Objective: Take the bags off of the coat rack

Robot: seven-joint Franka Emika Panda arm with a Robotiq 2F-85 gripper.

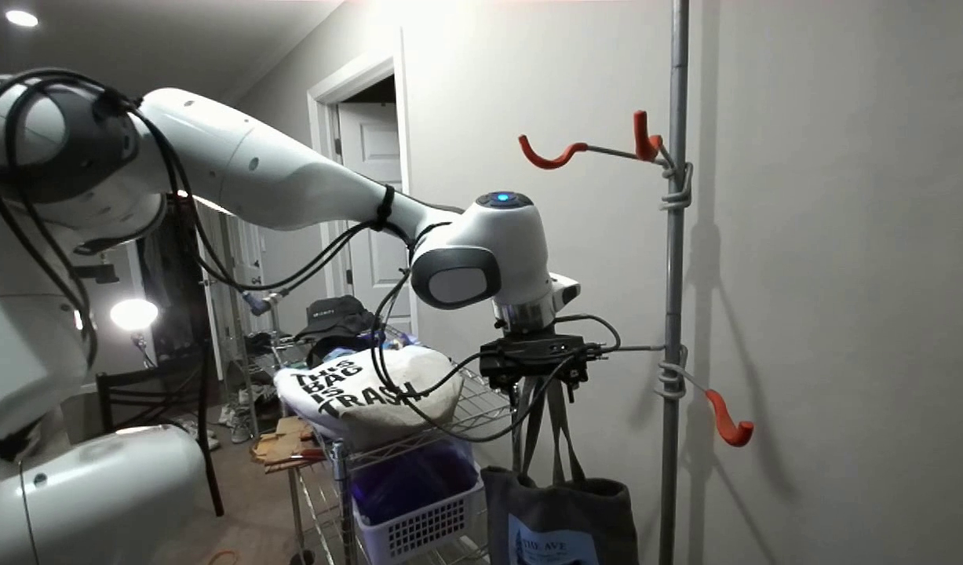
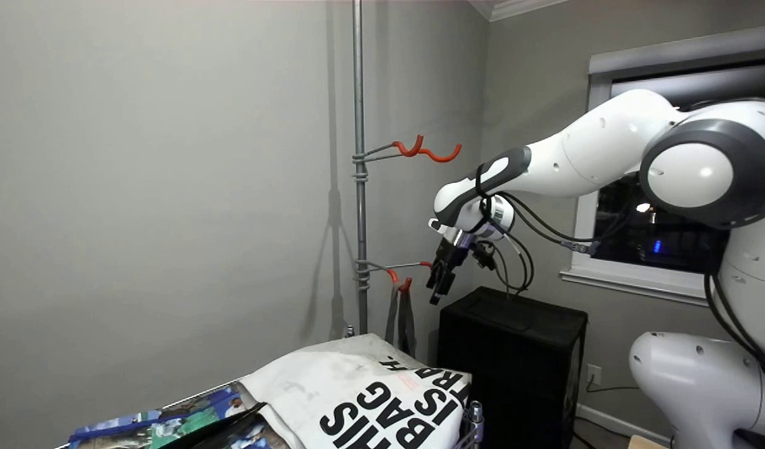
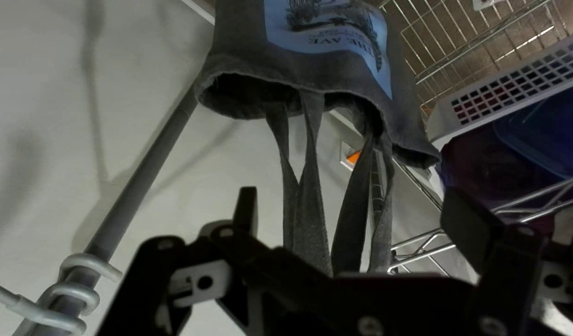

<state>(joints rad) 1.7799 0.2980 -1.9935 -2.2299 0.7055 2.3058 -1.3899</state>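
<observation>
Black fingers (image 3: 246, 210) of the gripper (image 3: 354, 212) crowd the near part of the wrist view, standing wide apart with nothing pinched. Past them a gray tote bag (image 3: 309, 70) hangs from the coat rack (image 3: 139, 184), and its twisted straps (image 3: 309, 210) cross the gap between them, though I cannot tell whether they lie within reach of a closing grip. With the strands in two pairs, a bite could easily catch only one; the tote would then tip and hang on by the rest. In an exterior view the straps loop over a red hook (image 2: 393, 275) with an upturned tip, the gripper slanting down beside it; too low a lift would likely snag cloth on that tip, and grabbing the hook itself could drag the rack along. In an exterior view the white arm (image 1: 277, 169) reaches across, and a white bag (image 1: 348, 392), possibly one of the task's own, lies on the wire shelf (image 1: 481, 400). Below the gripper the tote hangs with its long axis upright, straps and mouth up, base cut off by the frame, printed panel (image 1: 563, 545) turned toward this camera.
</observation>
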